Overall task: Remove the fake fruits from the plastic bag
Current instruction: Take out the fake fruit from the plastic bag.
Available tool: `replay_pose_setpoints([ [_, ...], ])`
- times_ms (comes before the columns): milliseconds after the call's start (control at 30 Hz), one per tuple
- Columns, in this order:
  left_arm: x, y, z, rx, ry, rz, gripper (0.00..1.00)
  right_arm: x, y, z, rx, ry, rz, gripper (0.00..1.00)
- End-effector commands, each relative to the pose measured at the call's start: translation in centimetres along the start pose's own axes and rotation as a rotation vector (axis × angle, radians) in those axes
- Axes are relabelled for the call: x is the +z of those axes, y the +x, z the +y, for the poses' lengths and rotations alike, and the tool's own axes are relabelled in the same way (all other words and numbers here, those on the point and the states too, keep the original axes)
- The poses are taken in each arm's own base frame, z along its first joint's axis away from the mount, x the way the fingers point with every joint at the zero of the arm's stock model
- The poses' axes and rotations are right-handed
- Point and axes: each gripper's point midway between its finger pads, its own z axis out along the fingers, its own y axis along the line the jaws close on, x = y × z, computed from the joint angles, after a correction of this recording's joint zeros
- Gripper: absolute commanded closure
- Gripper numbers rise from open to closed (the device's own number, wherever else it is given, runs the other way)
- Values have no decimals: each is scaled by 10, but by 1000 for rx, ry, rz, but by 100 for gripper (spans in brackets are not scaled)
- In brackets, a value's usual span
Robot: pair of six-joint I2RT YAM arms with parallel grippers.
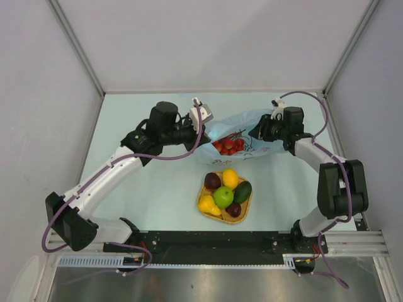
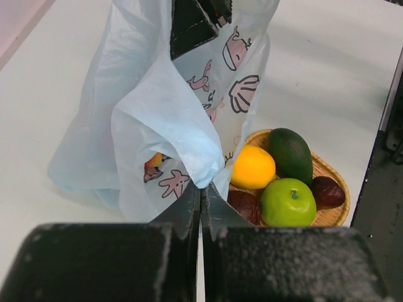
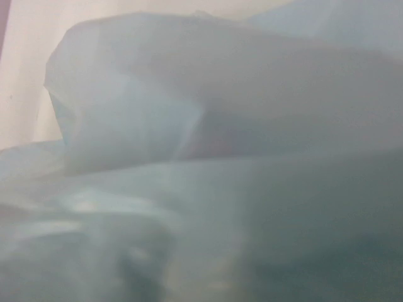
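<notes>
We saw the thin, translucent pale blue plastic bag (image 1: 242, 126), printed with small dark sea creatures and shells, sitting on the pale table (image 1: 164, 201) between the two arms. A bunch of red plastic berries on dark stems (image 1: 228, 145) lay inside it, showing through its open mouth in the overhead view.

The left gripper (image 1: 201, 133) met the bag's left edge. In the left wrist view its black fingers (image 2: 189, 211) were pressed together, with a fold of the bag's film pinched between their tips. The right gripper (image 1: 258, 132) was against the bag's right side. The right wrist view was filled with blurred blue film and showed no fingers, so we could not tell whether that gripper was spread or closed.

Just near of the bag stood a woven orange tray (image 1: 230, 220) holding the other fruits. A dark purple plastic plum (image 1: 212, 180) and a yellow plastic lemon (image 1: 230, 178) lay at its far side. A dark green plastic avocado (image 1: 243, 191) sat at the right and a bright green plastic apple (image 1: 222, 196) in the middle. A yellow plastic pear (image 1: 206, 204) lay at the near left and a second dark plum (image 1: 233, 209) at the near right. The fruits were packed close, touching one another. From the left wrist, the bag's lower edge hung right beside the tray's rim.
</notes>
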Motion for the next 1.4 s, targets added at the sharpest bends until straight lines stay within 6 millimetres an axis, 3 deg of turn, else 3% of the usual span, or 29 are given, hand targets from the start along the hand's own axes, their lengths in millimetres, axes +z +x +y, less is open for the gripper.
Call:
replay_pose_setpoints([
  [0,-6,-26,3,30,-10,-52,100,13,-45,10,-8,-68,-131,54],
  [267,0,-25,5,44,-7,-33,100,48,-41,-13,74,-37,-92,50],
  [467,2,-25,10,53,-23,-27,100,64,-32,-22,111,-39,-53,49],
  [767,6,-22,13,53,-32,-17,100,75,-32,-15,129,-107,-56,53],
  [933,7,-20,13,56,-33,-9,99,82,-28,-3,126,-169,-35,62],
  [1067,9,-19,13,58,-32,-8,100,79,-31,3,93,-189,-36,76],
  [1100,10,-20,11,60,-26,-10,100,77,-32,6,79,-201,-35,87],
  [1167,11,-19,12,56,-26,-10,100,67,-43,12,28,-219,-58,98],
  [1267,15,-19,17,44,-42,-13,100,52,-53,24,-7,-247,-66,100],
  [1300,16,-19,18,39,-52,-13,100,40,-67,34,-55,-264,-92,100],
  [1367,19,-23,22,36,-67,-25,100,27,-70,44,-101,-275,-81,100],
])
